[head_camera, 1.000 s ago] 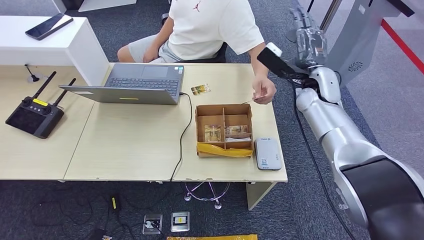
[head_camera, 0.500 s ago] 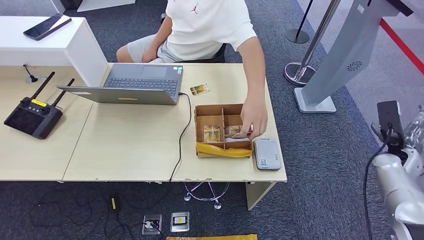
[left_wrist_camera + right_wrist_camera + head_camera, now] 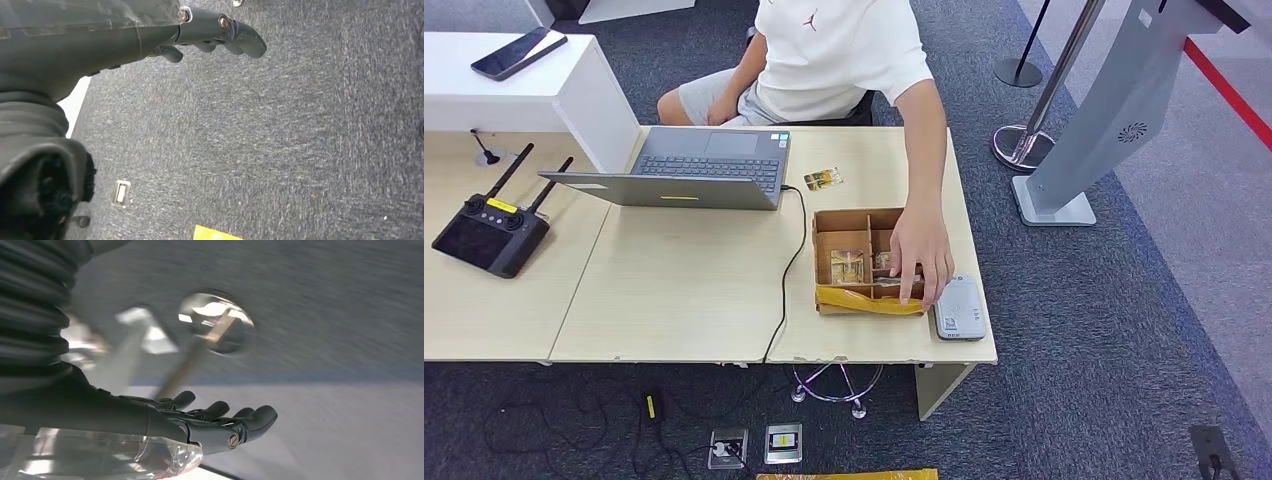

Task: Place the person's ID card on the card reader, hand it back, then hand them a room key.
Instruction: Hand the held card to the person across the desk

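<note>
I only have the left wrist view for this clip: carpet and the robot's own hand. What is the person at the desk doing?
Observer: The person's hand is reaching into the cardboard box, right beside the card reader.
Operator: Is a card on the reader?
Observer: None that I can see on it. One card lies on the desk by the laptop.
Operator: And the robot's right hand?
Observer: The right hand hangs over the floor, fingers apart, holding nothing.
</note>
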Robot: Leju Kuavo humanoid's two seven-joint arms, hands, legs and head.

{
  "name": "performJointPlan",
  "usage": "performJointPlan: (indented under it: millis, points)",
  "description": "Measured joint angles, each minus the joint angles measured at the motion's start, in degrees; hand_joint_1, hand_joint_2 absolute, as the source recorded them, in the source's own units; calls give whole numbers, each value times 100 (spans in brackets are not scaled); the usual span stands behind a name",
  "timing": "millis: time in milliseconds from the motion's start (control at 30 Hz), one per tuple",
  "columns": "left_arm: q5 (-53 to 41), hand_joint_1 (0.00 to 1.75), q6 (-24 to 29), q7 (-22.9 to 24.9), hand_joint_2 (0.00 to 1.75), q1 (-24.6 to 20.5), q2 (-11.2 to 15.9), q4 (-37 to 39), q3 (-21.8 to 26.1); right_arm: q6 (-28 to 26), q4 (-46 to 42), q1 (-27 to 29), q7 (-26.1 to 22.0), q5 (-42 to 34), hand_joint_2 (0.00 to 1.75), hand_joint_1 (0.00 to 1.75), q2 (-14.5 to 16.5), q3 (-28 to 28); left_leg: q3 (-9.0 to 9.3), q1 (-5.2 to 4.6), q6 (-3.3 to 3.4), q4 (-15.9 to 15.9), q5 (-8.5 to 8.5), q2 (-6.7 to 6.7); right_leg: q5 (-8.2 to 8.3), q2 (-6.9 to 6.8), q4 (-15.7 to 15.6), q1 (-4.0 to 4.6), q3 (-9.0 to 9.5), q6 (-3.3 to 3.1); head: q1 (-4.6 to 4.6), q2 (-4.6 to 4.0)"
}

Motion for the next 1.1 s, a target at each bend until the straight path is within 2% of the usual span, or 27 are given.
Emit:
performJointPlan:
  millis: [133, 300, 667, 1100]
  points:
    - [-56, 0, -96, 30, 0, -7, 2, 0, -1, 930, 134, 259, 659, 64, 175, 0, 215, -53, 7, -1, 0, 0, 0, 16, 1, 19, 1, -2, 0, 0, 0, 0]
    - [-172, 0, -169, 40, 0, -18, 7, 0, -5, 1425, 230, 349, 849, 85, 175, 0, 435, -60, 16, -2, -1, 0, 1, 22, 2, 30, 2, -2, 4, 0, 1, 0]
    - [-348, 0, -344, 59, 0, -42, 103, 0, -33, 1785, 284, 374, 720, 166, 175, 0, 668, -60, 19, -2, -1, 1, 1, 23, 2, 34, 2, -2, 6, 0, 1, 0]
    - [-496, 0, -422, 61, 0, -51, 210, 0, -73, 1917, 299, 375, 672, 233, 175, 0, 856, -60, 21, -1, -1, 1, 1, 24, 2, 35, 2, -2, 7, 0, 1, 0]
